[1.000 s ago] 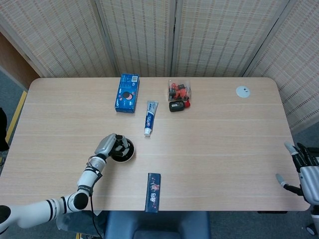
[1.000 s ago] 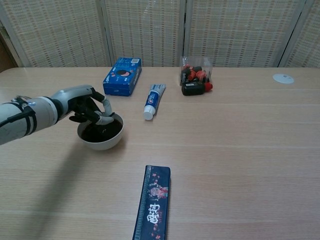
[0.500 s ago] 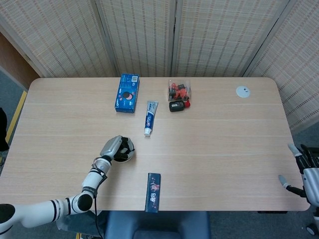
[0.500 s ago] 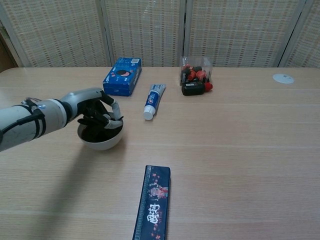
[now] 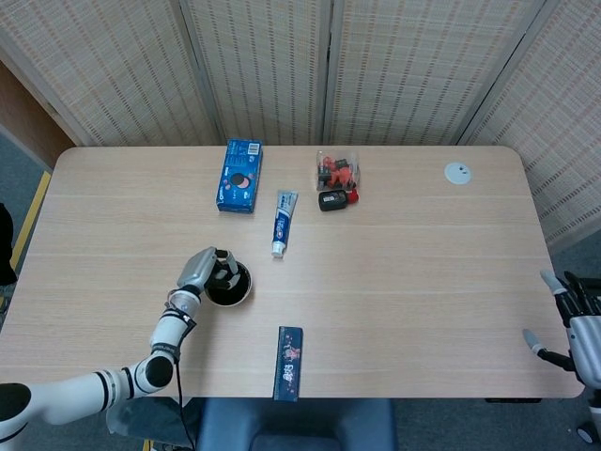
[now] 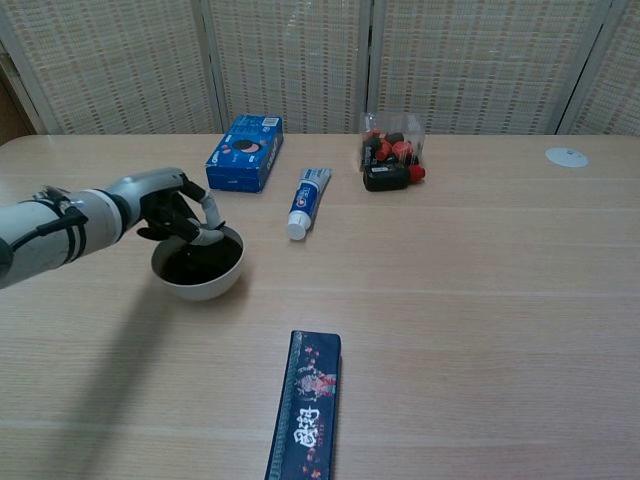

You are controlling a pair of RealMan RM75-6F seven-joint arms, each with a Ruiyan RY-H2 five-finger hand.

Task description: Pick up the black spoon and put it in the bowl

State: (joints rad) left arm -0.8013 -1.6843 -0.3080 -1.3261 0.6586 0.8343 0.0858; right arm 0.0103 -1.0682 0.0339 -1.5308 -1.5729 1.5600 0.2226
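Observation:
A bowl (image 5: 247, 285) (image 6: 200, 287), white outside and dark inside, stands left of the table's middle. My left hand (image 5: 199, 269) (image 6: 165, 206) hovers at the bowl's far-left rim, its fingers curled down over the edge. No black spoon lies on the table in either view. Against the dark fingers and the dark bowl interior I cannot make the spoon out, so I cannot tell whether the hand holds it. My right hand (image 5: 573, 321) hangs beyond the table's right front corner with fingers spread and nothing in it, seen only in the head view.
A dark patterned flat box (image 6: 305, 408) lies in front of the bowl. A toothpaste tube (image 6: 304, 202) and a blue box (image 6: 245, 152) lie behind it. A clear pack of red and black items (image 6: 392, 150) and a white disc (image 6: 566, 156) sit at the back right.
My left hand pushed further over the bowl half a second ago and has since drawn back left to its rim. The bowl has shifted slightly. The right hand has barely moved.

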